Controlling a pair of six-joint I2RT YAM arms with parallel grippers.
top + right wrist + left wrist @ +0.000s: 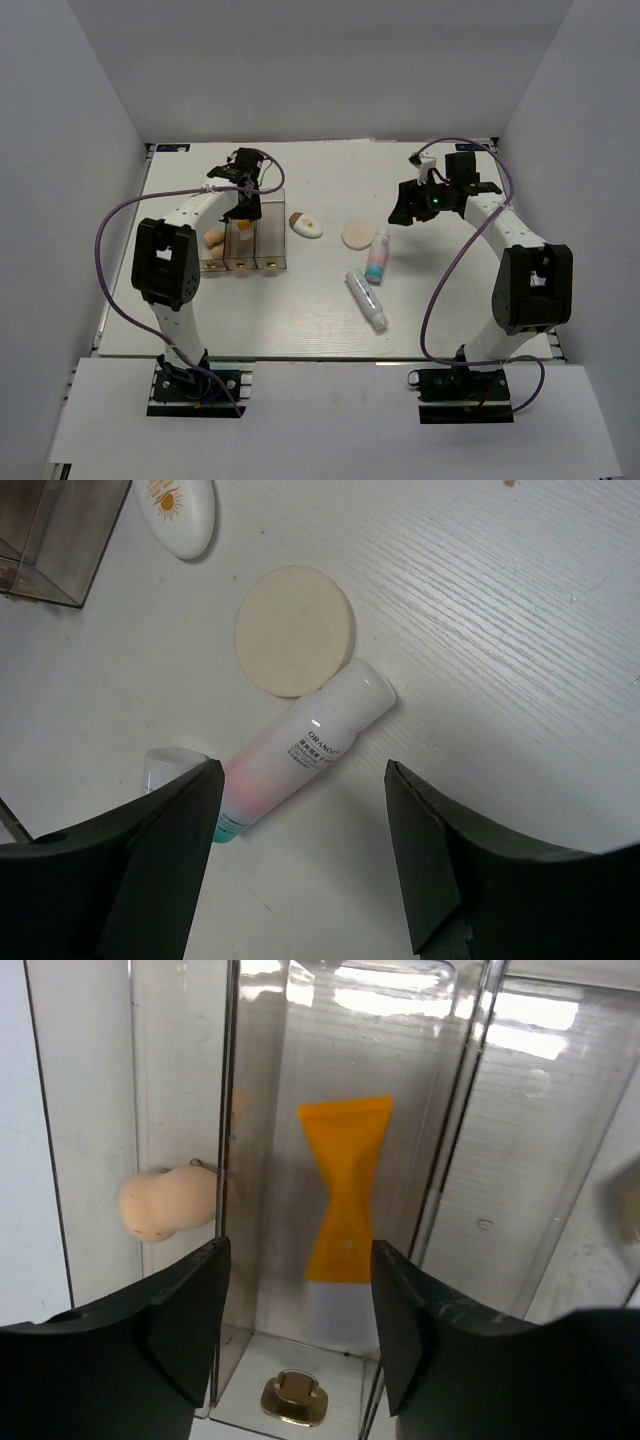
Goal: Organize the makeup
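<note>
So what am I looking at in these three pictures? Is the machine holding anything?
Two robot arms are bolted to the near edge of a white table. One picture looks down from above; each of the other two comes from a camera on an arm's wrist, with the dark shapes at the bottom being that arm's own pincer.

The left pincer is open over three clear boxes. An orange tube lies in the middle box, and a beige sponge in the one beside it.

The right pincer is open above a white bottle, which touches a round puff. A white oval and another tube lie loose. Neither pincer holds anything.
</note>
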